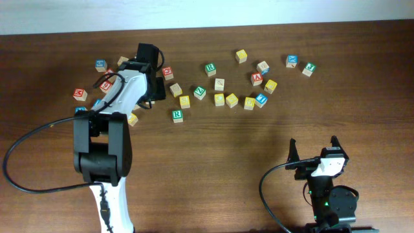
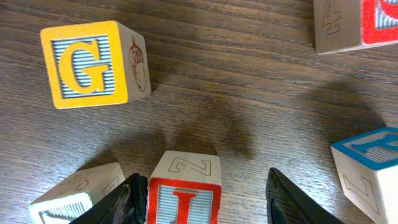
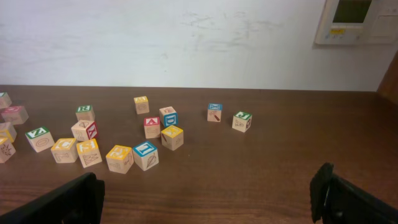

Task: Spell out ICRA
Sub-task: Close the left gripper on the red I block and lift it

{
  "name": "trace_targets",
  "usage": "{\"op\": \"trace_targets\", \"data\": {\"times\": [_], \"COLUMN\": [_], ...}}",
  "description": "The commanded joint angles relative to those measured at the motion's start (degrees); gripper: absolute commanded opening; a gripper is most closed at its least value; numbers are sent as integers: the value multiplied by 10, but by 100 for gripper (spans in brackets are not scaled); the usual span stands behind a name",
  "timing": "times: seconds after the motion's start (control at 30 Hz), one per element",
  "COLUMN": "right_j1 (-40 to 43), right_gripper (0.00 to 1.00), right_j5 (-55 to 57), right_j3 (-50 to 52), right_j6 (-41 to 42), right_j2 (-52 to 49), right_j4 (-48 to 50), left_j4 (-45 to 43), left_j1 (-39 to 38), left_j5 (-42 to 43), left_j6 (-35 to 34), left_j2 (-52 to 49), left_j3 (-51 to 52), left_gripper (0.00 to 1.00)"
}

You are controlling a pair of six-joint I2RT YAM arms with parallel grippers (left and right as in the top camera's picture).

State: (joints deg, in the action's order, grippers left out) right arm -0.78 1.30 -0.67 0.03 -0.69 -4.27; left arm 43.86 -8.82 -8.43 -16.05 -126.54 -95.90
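Note:
In the left wrist view a red "I" block (image 2: 185, 196) stands on the table between my left gripper's fingers (image 2: 202, 202). The left finger is against the block and the right finger is well clear of it, so the jaws are open. A yellow "G" block (image 2: 87, 65) lies beyond at the left. In the overhead view the left arm (image 1: 129, 84) covers this spot at the table's back left. My right gripper (image 1: 317, 158) is open and empty over bare table at the front right; it also shows in the right wrist view (image 3: 211, 196).
Several letter blocks are scattered across the back of the table, among them a green "R" (image 1: 210, 67), a red "A" (image 1: 257, 78) and a blue "I" (image 3: 145, 154). A blue block (image 2: 370, 168) and a pale block (image 2: 74, 193) flank the left jaws.

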Motion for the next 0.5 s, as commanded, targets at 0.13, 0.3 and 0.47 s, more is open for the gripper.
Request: {"op": "trace_targets", "data": {"times": [0.13,0.3,0.47], "right_j1": [5,5,5], "right_gripper": [98,98,98], "right_j5": [7,7,7], "right_j3": [3,3,3], "right_j6": [4,4,4], "right_j2": [3,3,3], "right_j4": [-3,-3,-3], "left_j4": [-3,-3,1], "left_j1": [7,7,7], "left_j5": [-4,-4,-4], "left_j6": [9,9,9], "left_j2": [-29,-29,-28], "left_j3": [-9,-10,-19], "left_gripper": [40,35,24]}}
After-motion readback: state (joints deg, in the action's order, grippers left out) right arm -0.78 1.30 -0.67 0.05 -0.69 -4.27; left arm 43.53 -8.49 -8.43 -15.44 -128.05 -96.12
